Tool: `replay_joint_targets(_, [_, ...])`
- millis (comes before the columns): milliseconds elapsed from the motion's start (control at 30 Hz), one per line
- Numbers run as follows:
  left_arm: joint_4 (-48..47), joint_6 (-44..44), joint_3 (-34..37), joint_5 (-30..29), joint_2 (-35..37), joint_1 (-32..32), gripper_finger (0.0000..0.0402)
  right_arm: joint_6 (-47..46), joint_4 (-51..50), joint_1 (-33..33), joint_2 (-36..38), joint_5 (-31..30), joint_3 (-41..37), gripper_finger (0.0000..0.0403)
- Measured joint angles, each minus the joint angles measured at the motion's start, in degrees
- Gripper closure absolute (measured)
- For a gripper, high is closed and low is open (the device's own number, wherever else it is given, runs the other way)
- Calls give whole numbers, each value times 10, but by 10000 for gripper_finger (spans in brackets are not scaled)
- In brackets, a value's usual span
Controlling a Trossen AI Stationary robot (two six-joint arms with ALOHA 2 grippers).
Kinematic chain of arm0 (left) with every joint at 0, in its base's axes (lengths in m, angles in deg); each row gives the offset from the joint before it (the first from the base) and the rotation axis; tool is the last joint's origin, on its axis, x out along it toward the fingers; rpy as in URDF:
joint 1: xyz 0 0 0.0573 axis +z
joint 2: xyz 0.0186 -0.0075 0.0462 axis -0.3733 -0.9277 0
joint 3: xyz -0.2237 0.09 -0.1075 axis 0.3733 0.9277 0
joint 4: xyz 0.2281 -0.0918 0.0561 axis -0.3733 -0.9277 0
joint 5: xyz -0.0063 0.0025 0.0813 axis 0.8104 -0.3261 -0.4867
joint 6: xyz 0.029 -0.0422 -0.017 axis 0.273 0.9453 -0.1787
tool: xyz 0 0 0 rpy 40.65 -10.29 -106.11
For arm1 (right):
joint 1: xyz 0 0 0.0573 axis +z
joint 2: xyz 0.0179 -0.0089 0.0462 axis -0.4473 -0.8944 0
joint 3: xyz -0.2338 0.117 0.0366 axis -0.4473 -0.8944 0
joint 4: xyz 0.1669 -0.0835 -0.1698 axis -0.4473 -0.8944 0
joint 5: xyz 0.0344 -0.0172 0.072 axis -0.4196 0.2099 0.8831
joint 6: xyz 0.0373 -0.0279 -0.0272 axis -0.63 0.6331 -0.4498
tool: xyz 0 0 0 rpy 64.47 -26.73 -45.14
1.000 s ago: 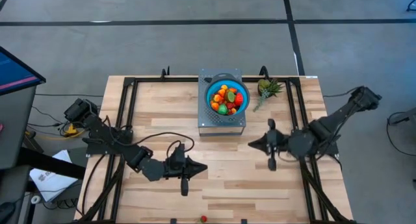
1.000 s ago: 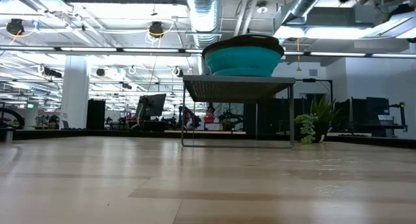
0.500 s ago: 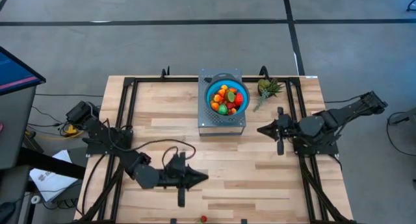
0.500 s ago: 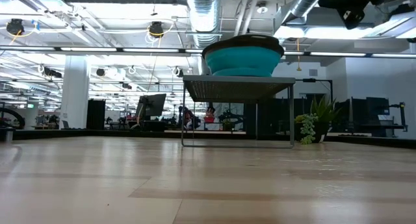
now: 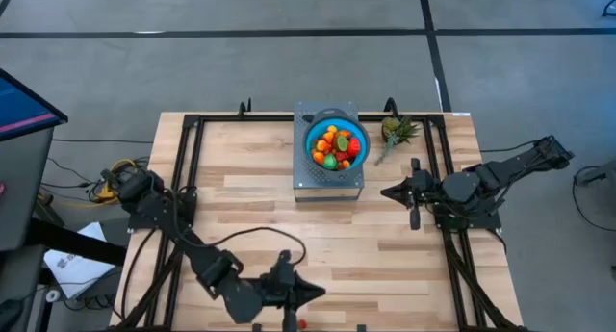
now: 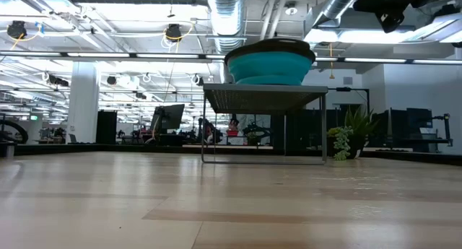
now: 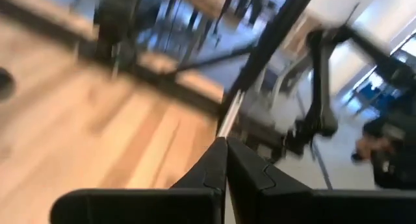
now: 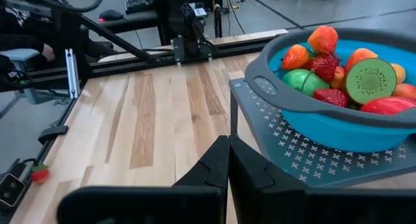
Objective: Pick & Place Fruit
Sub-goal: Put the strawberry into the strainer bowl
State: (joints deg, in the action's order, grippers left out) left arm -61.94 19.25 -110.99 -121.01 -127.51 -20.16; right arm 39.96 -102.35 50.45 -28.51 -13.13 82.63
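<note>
The blue bowl point(image 5: 337, 146) holds several small toy fruits point(image 8: 338, 74), red, orange and green, and stands on a grey perforated stand point(image 5: 328, 183) at the table's far middle. One small red fruit point(image 5: 301, 323) lies at the table's near edge; it also shows in the right wrist view point(image 8: 40, 174). My left gripper point(image 5: 320, 293) is shut and hovers close to the near edge, just beside that red fruit, holding nothing. To the right of the stand, my right gripper point(image 5: 387, 191) is shut and points toward it. Both pairs of shut fingertips show in the wrist views point(image 7: 225, 146) point(image 8: 228, 143).
A spiky green-leaved pineapple-like piece point(image 5: 397, 132) lies right of the bowl at the far edge. Black frame rails point(image 5: 188, 168) run along the table's left, right and far sides. Bare wood point(image 5: 260, 207) lies between the stand and the left arm.
My left gripper has swung toward the table's near edge and a little to the right, staying shut. My right gripper drew back toward the far right, away from the table's middle, then held still. The bowl and fruit have not moved.
</note>
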Motion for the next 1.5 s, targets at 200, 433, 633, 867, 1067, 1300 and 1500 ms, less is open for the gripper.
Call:
replay_joint_targets(200, [-158, 160, 0, 69, -18, -23, 401, -2, -16, -1, 0, -2, 0, 403])
replay_joint_targets(433, [-193, 197, 0, 258, -99, -19, 401, -13, -30, -13, -3, -3, 0, 403])
replay_joint_targets(633, [-192, 188, 0, 351, -148, -19, 400, -47, -59, -37, -9, -4, 0, 403])
replay_joint_targets(867, [-189, 188, 12, 344, -152, -19, 400, -66, -91, -45, -28, -2, 0, 403])
replay_joint_targets(1067, [-187, 188, 35, 343, -151, -19, 400, -66, -92, -45, -44, -2, 0, 403])
replay_joint_targets(1300, [-165, 187, 60, 342, -151, -14, 388, -66, -92, -44, -44, -2, 0, 403])
replay_joint_targets(1500, [-107, 152, 80, 343, -151, -5, 310, -66, -92, -44, -44, -2, 0, 403])
